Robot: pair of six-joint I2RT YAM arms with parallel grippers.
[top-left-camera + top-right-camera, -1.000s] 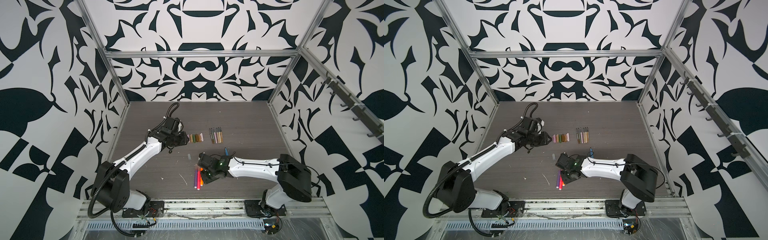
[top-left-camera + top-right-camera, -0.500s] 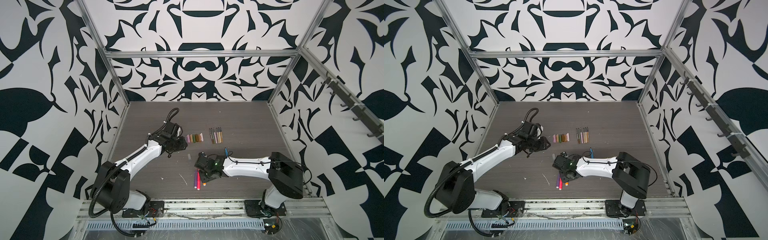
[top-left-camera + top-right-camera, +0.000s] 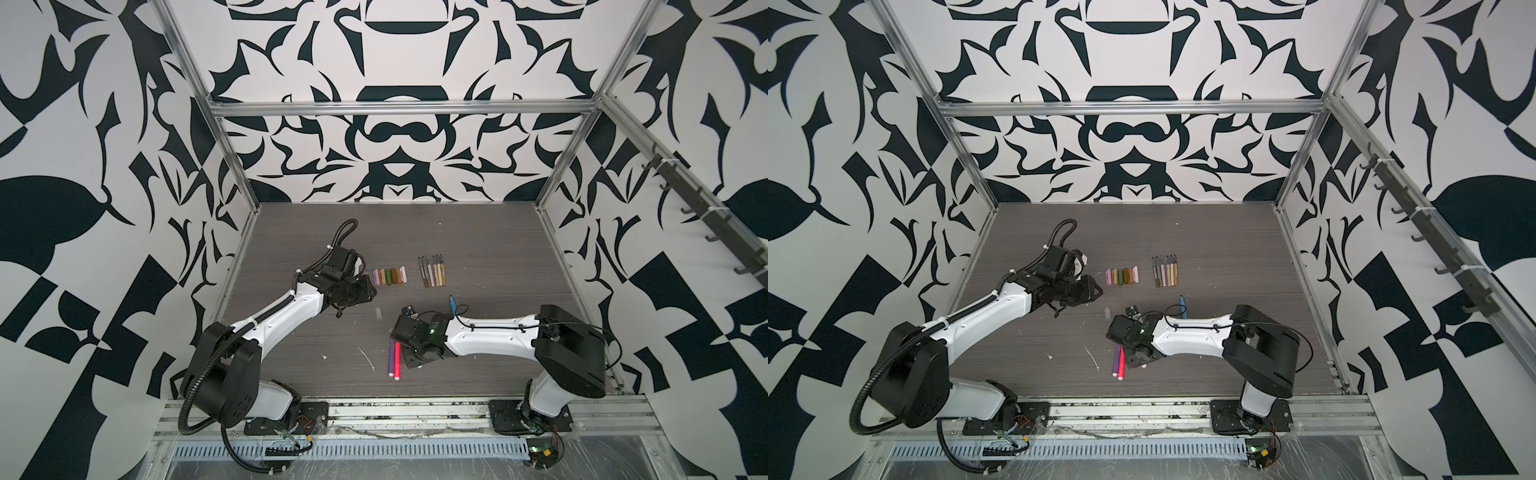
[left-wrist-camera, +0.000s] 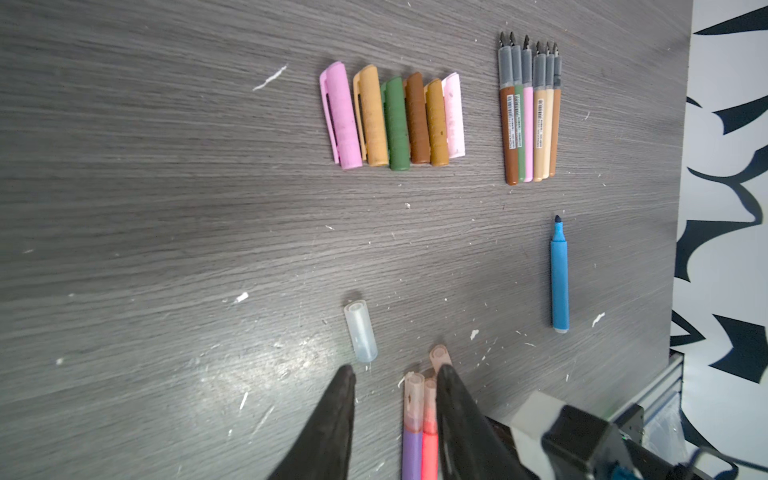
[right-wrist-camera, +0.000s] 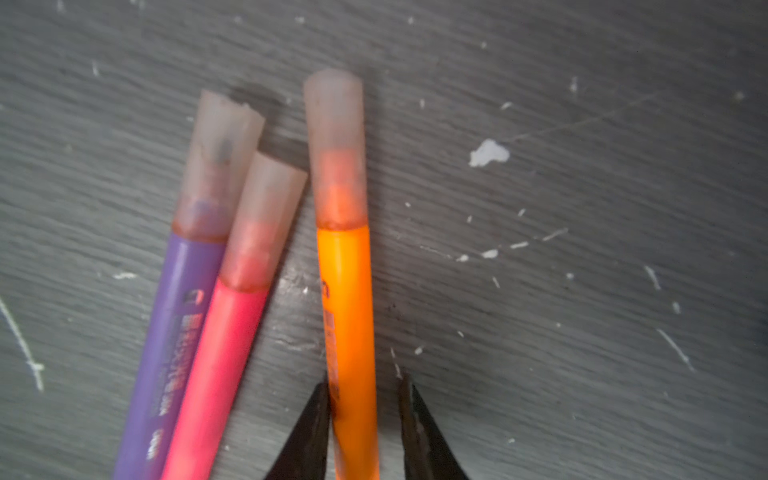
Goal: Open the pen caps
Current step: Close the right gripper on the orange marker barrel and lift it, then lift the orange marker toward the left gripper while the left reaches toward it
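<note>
Three capped pens lie at the front: purple [image 5: 174, 332], pink [image 5: 220, 353] and orange [image 5: 347, 299], each with a translucent pen cap [image 5: 336, 145] on it. My right gripper [image 5: 362, 384] straddles the orange barrel. One finger touches it, the other stands a little off, so it is open. In both top views this gripper [image 3: 409, 357] hides the orange pen. My left gripper [image 4: 395, 372] hovers open and empty near a loose clear cap [image 4: 360, 330]. A row of several muted caps [image 4: 392, 118] lies beside several uncapped thin pens [image 4: 530, 112].
An uncapped blue pen [image 4: 559, 282] lies alone toward the right wall, just behind the right arm [image 3: 490, 336]. White scraps dot the dark wood tabletop [image 3: 478, 249]. Metal frame posts and patterned walls close in the table on three sides.
The right gripper has come down over the orange pen, its jaws narrowing round the barrel. The left gripper has drawn back a little toward the front, away from the cap row.
</note>
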